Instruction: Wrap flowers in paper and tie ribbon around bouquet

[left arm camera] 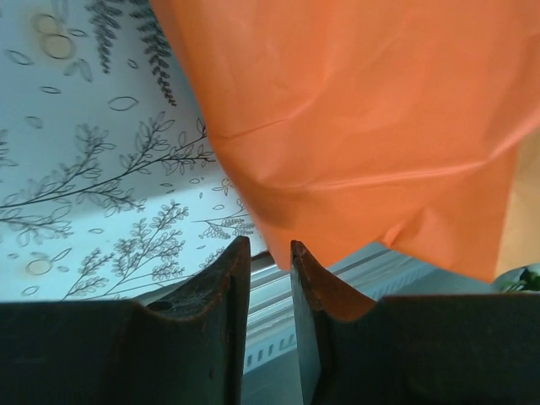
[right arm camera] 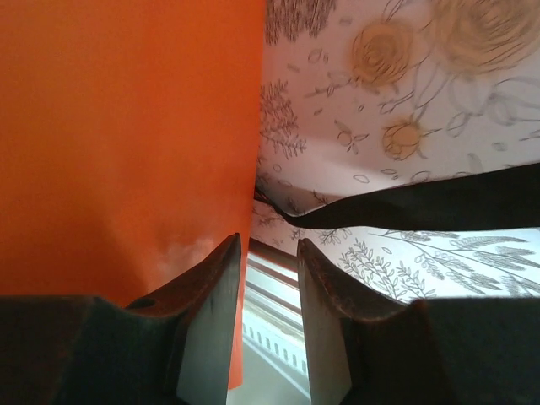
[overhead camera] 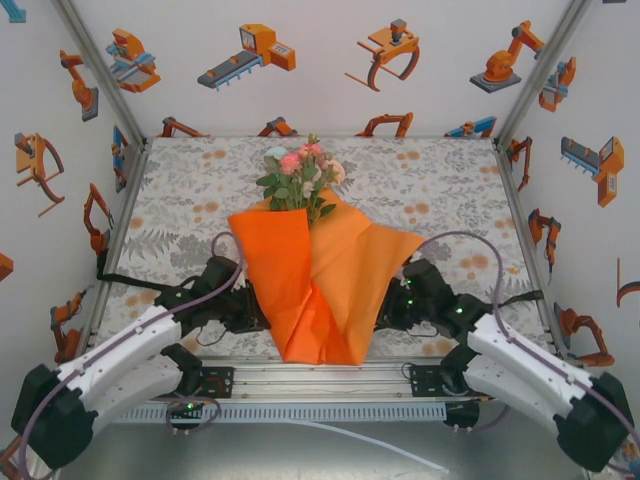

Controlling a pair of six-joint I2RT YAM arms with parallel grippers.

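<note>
The bouquet stands as an orange paper (overhead camera: 320, 285) cone in mid-table, narrow end towards me. The flowers (overhead camera: 300, 172), pink and peach with green leaves, stick out of its far wide end. My left gripper (overhead camera: 250, 305) sits against the cone's left side; in the left wrist view the gripper (left arm camera: 270, 247) is open, a lower corner of the paper (left arm camera: 354, 110) just beyond its tips. My right gripper (overhead camera: 387, 305) is at the cone's right side, open (right arm camera: 268, 243), the paper (right arm camera: 126, 135) beside its left finger. The black ribbon (right arm camera: 422, 207) runs out rightward from under the paper.
The floral tablecloth (overhead camera: 440, 190) covers the table between white walls. A metal rail (overhead camera: 320, 380) runs along the near edge under the cone's tip. A black strip (overhead camera: 135, 283) lies on the cloth left of the left arm. Purple-grey cables (overhead camera: 480, 250) arc over both arms.
</note>
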